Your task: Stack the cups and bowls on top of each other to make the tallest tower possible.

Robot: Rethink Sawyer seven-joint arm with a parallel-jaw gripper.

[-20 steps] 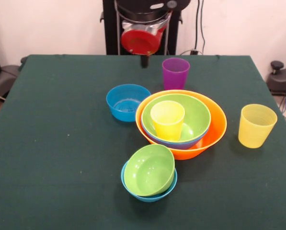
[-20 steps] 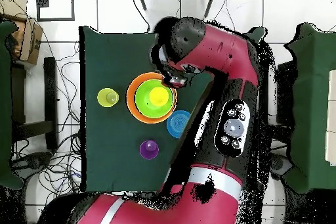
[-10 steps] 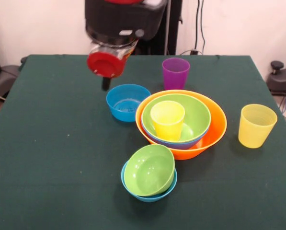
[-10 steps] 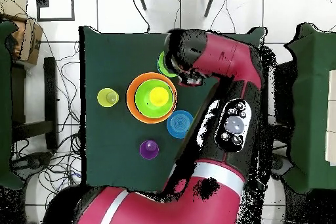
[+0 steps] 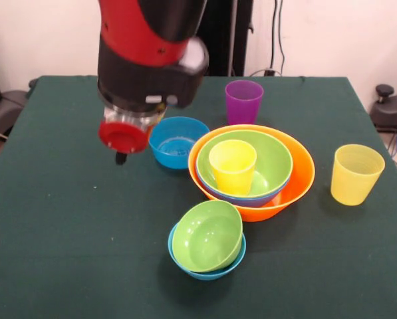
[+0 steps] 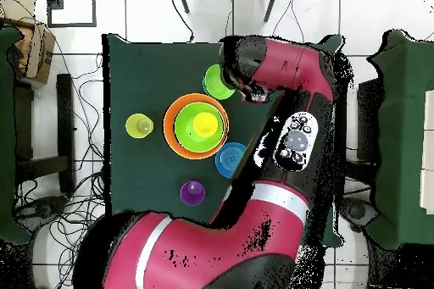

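The tower's base is the big orange bowl [image 5: 299,181] at mid table. In it nest the large blue bowl [image 5: 246,199], the medium green bowl [image 5: 272,158] and the opaque yellow cup [image 5: 233,165], upright. A small green bowl [image 5: 207,235] sits in a small blue bowl [image 5: 209,273] in front. Another small blue bowl [image 5: 177,141] stands left of the tower. The purple cup [image 5: 243,101] stands behind it and the ribbed pale yellow cup [image 5: 355,173] to the right. My gripper [image 5: 121,154] hangs above the table left of the lone blue bowl, holding nothing that I can see.
The red arm [image 6: 280,65] reaches over the table's edge beside the small green bowl [image 6: 215,82] in the overhead view. The orange bowl [image 6: 174,129], purple cup [image 6: 192,191] and pale yellow cup [image 6: 138,125] also show there. Cables lie on the floor around the table.
The arm has swung from the table's far middle to the left and nearer the front camera. The cups and bowls have not moved.
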